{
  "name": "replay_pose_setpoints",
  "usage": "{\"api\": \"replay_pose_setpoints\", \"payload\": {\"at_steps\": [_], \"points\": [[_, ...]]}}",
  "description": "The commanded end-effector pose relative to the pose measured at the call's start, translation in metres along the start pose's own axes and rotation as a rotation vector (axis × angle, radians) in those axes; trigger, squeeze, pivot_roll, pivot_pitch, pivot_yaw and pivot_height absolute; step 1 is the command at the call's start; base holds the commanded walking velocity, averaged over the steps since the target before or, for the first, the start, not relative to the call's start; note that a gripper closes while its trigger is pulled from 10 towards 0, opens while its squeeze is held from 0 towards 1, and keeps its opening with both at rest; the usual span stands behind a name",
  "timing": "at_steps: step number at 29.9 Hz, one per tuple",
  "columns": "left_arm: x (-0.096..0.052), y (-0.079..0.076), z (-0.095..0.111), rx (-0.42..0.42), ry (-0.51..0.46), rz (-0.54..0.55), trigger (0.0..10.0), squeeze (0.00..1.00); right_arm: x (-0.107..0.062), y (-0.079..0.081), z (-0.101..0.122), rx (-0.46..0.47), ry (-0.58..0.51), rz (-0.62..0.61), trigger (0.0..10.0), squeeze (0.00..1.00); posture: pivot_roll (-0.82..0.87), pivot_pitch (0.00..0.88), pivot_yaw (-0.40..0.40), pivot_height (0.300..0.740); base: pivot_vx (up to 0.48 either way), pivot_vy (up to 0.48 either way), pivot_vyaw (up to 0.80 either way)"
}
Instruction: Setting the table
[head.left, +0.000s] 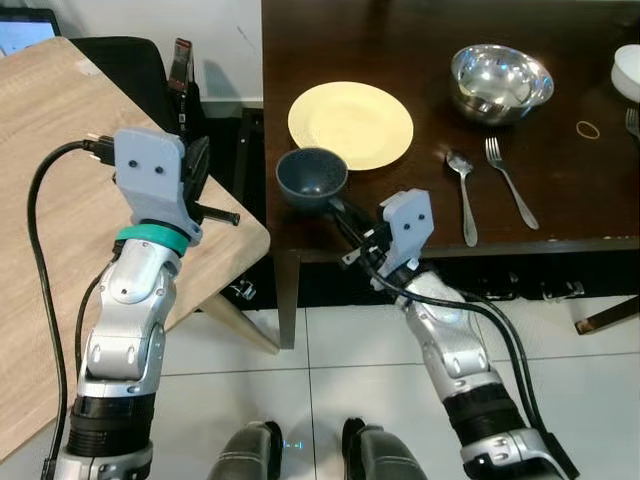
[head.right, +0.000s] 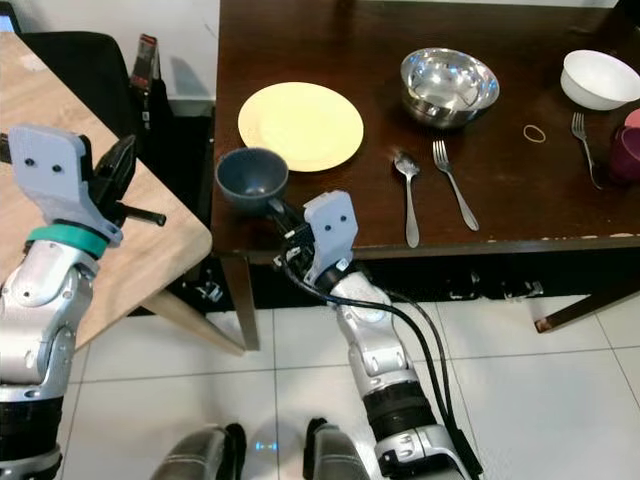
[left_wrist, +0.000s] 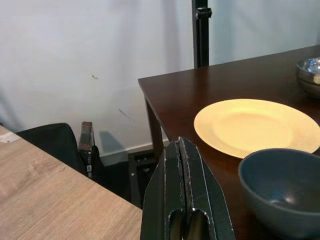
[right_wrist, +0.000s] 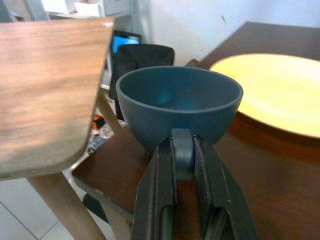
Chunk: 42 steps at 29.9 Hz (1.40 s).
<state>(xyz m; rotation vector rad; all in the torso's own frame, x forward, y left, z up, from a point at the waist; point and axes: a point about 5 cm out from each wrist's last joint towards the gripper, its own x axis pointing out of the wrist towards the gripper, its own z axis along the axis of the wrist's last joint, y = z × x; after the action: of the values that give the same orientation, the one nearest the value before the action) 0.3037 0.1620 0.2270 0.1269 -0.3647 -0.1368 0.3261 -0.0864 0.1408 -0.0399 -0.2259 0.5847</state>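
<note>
The right gripper (head.left: 338, 212) reaches over the near edge of the dark desk (head.left: 420, 40), its fingers (right_wrist: 165, 185) closed on the small handle of a blue-grey bowl (head.left: 312, 178). The bowl sits upright at the desk's front left corner, just beside the near rim of a yellow plate (head.left: 351, 123); from the right wrist view I cannot tell whether its base touches the desk or hangs just above it.

Right of the plate lie a spoon (head.left: 464, 195) and a fork (head.left: 510, 181), side by side, handles pointing toward the robot. Behind them stands a steel bowl (head.left: 500, 82), with a rubber band (head.left: 588, 128) to its right. Farther right, in the right eye view, are a white bowl (head.right: 598, 78), a second fork (head.right: 584, 146) and a maroon cup (head.right: 626, 152) at the picture's edge.

The left gripper (left_wrist: 184, 150) hovers over the corner of a light wooden desk (head.left: 50, 150) to the left, fingers pressed flat together and holding nothing. A black bag (head.left: 135, 62) sits between the two desks.
</note>
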Motion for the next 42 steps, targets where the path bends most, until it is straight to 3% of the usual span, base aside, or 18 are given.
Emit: {"api": "replay_pose_setpoints", "payload": {"at_steps": [1, 5, 6, 16, 21, 22, 23, 24, 32, 42], "points": [[-0.001, -0.001, 0.001, 0.009, 0.006, -0.006, 10.0, 0.0, 0.0, 0.0, -0.003, -0.002, 0.0, -0.009, 10.0, 0.17, 0.1, 0.151, 0.078, 0.74, 0.0, 0.0, 0.0], [-0.002, -0.001, 0.001, 0.009, 0.008, -0.006, 10.0, 0.0, 0.002, -0.002, -0.007, -0.016, 0.007, -0.028, 10.0, 0.22, 0.1, 0.144, 0.078, 0.74, 0.0, 0.0, 0.0], [-0.002, -0.002, 0.001, 0.009, 0.008, -0.006, 10.0, 0.0, 0.002, -0.005, -0.007, -0.03, 0.006, -0.044, 10.0, 1.0, 0.1, 0.139, 0.082, 0.74, 0.0, 0.0, 0.0], [0.0, -0.005, -0.001, 0.003, 0.012, -0.023, 10.0, 0.0, -0.002, -0.015, 0.0, -0.068, -0.035, -0.073, 10.0, 1.0, 0.08, 0.13, 0.087, 0.74, 0.0, 0.0, 0.0], [0.0, -0.009, -0.004, -0.003, 0.021, -0.039, 10.0, 0.0, -0.015, -0.02, 0.011, -0.079, -0.085, -0.103, 10.0, 1.0, 0.06, 0.136, 0.085, 0.74, 0.0, 0.0, 0.0], [-0.001, -0.011, -0.006, 0.009, 0.026, -0.048, 10.0, 0.0, -0.022, -0.022, 0.018, -0.072, -0.113, -0.124, 10.0, 0.32, 0.05, 0.141, 0.086, 0.74, 0.0, 0.0, 0.0], [-0.001, -0.011, -0.006, 0.009, 0.026, -0.048, 10.0, 0.0, -0.022, -0.022, 0.018, -0.072, -0.113, -0.124, 10.0, 0.32, 0.05, 0.141, 0.086, 0.74, 0.0, 0.0, 0.0], [-0.004, -0.013, -0.009, 0.014, 0.035, -0.051, 10.0, 0.0, -0.029, -0.022, 0.027, -0.058, -0.15, -0.147, 10.0, 0.0, 0.04, 0.141, 0.087, 0.74, 0.0, 0.0, 0.0], [-0.014, -0.014, -0.016, 0.022, 0.066, -0.031, 10.0, 0.0, -0.044, -0.017, 0.063, -0.031, -0.291, -0.246, 10.0, 0.0, 0.04, 0.158, 0.081, 0.74, 0.0, 0.0, 0.0], [-0.038, -0.017, -0.017, 0.058, 0.063, -0.042, 10.0, 0.0, -0.064, -0.018, 0.045, -0.077, -0.207, -0.327, 10.0, 0.0, 0.03, 0.159, 0.076, 0.74, 0.0, 0.0, 0.0]]}}
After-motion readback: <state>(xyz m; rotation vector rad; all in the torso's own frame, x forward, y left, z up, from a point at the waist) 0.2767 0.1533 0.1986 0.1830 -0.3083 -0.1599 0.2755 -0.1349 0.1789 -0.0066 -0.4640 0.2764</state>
